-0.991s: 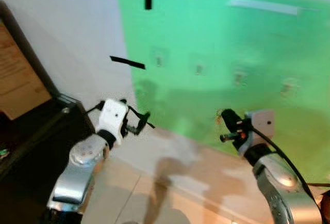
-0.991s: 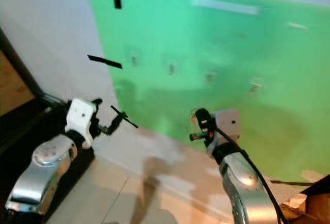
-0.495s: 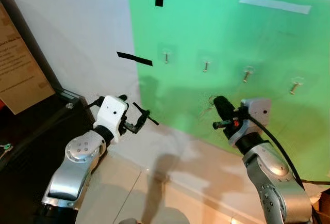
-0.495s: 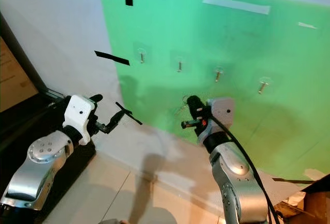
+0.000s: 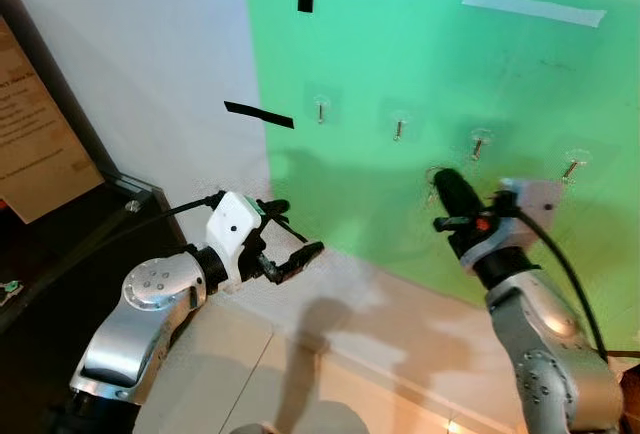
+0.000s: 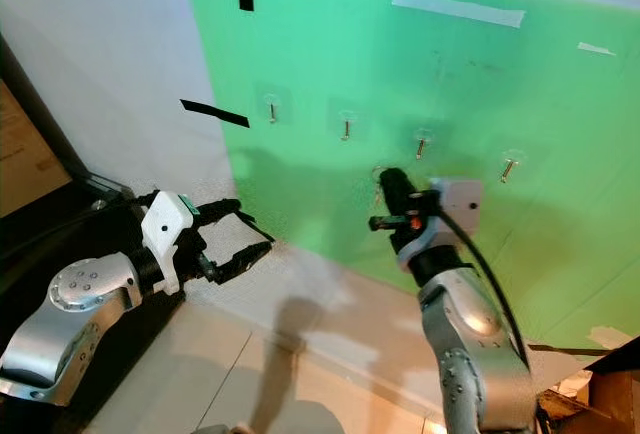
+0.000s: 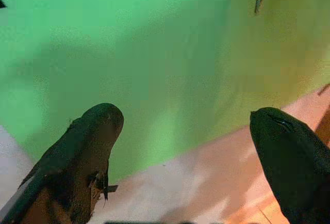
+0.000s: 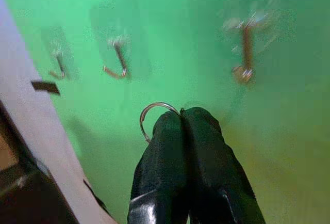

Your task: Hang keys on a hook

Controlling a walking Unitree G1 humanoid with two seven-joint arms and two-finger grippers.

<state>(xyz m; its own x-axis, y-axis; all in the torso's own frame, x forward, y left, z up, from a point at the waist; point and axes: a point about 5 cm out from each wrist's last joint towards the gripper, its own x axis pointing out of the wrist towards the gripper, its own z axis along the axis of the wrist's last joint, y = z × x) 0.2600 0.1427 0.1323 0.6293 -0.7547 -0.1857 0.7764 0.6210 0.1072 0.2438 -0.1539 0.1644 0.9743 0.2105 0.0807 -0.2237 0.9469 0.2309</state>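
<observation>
You face a green panel [image 5: 500,84] fixed to the wall, carrying a row of four small hooks along one level. Two matter here: the second hook [image 5: 399,129] and the third hook [image 5: 478,143], counted from your left. The floor [image 5: 330,354] below is pale tile, and a dark cabinet [image 5: 50,264] stands at your left.

Your right arm is raised toward the panel. Your right gripper [image 8: 181,118] has its fingers pressed together on the key ring [image 8: 152,116], which sticks out as a thin metal loop to one side of the fingertips. Judgement: pinching the ring at its edge leaves most of the loop free, so a hook tip can pass through it.

In the head views the right gripper [image 5: 447,186] sits below the hook row, between the second and third hooks, close to the panel but not on a hook. The keys themselves are too small to make out; only the ring is clear.

Your left gripper [image 5: 290,246] is held low and off to the left, near the panel's lower edge, fingers spread wide and empty. Judgement: it is parked clear of the working arm.

Judgement: the ring is not yet hung. Next you need to lift the loop to hook height and slide it over a tip.
</observation>
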